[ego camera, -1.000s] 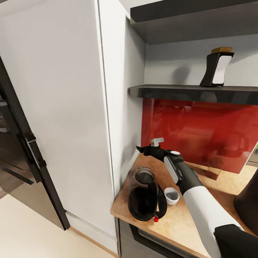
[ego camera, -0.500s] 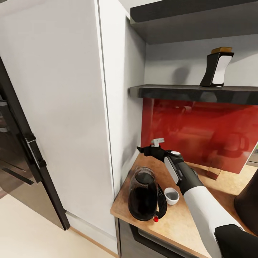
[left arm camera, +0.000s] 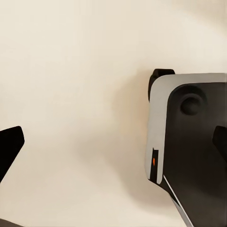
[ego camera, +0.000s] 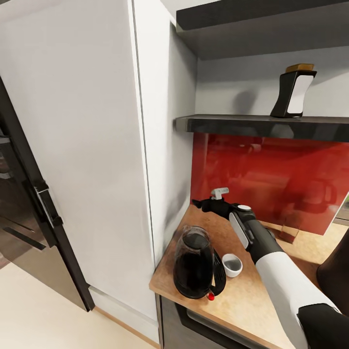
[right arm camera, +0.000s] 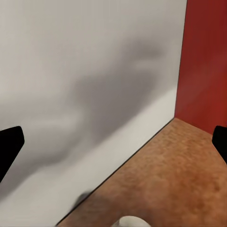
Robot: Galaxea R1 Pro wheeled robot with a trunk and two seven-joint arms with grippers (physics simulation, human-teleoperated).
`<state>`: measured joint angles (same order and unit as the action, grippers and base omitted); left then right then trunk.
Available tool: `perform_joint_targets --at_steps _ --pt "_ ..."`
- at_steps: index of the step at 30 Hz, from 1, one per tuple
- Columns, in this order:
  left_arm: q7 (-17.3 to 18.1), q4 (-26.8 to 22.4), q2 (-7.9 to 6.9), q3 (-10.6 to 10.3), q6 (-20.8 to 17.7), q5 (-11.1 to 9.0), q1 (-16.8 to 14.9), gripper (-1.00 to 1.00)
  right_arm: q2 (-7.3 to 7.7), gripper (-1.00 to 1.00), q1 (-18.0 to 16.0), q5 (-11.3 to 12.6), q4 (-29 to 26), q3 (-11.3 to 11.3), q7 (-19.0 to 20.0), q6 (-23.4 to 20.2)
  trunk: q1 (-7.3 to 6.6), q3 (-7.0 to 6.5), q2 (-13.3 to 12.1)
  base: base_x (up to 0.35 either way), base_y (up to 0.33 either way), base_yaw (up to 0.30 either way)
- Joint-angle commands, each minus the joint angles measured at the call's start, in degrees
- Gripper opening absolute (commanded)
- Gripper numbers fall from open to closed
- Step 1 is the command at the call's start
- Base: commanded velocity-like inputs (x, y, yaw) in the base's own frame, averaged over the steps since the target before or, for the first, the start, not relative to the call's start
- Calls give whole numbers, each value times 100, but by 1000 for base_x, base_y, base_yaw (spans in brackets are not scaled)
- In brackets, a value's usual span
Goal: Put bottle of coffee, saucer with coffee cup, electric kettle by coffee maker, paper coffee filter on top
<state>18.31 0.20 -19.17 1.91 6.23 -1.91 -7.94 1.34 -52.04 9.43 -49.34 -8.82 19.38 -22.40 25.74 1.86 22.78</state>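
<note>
Your right gripper (ego camera: pixel 199 203) hangs over the back corner of the light wood-grain kitchen countertop (ego camera: pixel 252 295), close to the tall white cabinet side (ego camera: pixel 167 145) and the shiny red back wall (ego camera: pixel 271 179). It holds nothing. In the right wrist view its two black fingertips (right arm camera: pixel 10 146) sit far apart at the two edges of the picture, so the jaws are wide apart.

The round dark glass electric kettle (ego camera: pixel 195 264) with a black lid and a red button stands near the front corner of the countertop. The tiny round white coffee cup (ego camera: pixel 232 265) sits just beside the kettle, with your right arm above it.

The small dark brown bottle of coffee (ego camera: pixel 293 92) with a white label and gold cap stands up on the thin dark kitchen shelf (ego camera: pixel 261 125), well above your gripper.

A bit of the tall dark grey coffee maker (ego camera: pixel 337 274) shows at the right edge.

In the left wrist view, your left gripper's dark fingertips (left arm camera: pixel 9 149) also sit far apart, over a pale floor (left arm camera: pixel 75 94) and a grey and black part of the robot (left arm camera: pixel 189 146).
</note>
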Motion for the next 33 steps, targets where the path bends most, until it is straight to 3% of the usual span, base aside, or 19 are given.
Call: perform_joint_targets --at_steps 1,11,33 --pt "26 7 -1 18 10 -19 -6 100 6 100 -6 59 -3 -17 -13 -36 4 14 14 0 0 0" --pt "29 9 1 15 -68 -11 -5 100 14 100 -3 51 581 -17 218 -22 4 14 14 0 0 0" --pt "25 10 1 14 -114 -11 -3 100 68 100 -2 50 1052 -23 277 -18 4 14 14 0 0 0"
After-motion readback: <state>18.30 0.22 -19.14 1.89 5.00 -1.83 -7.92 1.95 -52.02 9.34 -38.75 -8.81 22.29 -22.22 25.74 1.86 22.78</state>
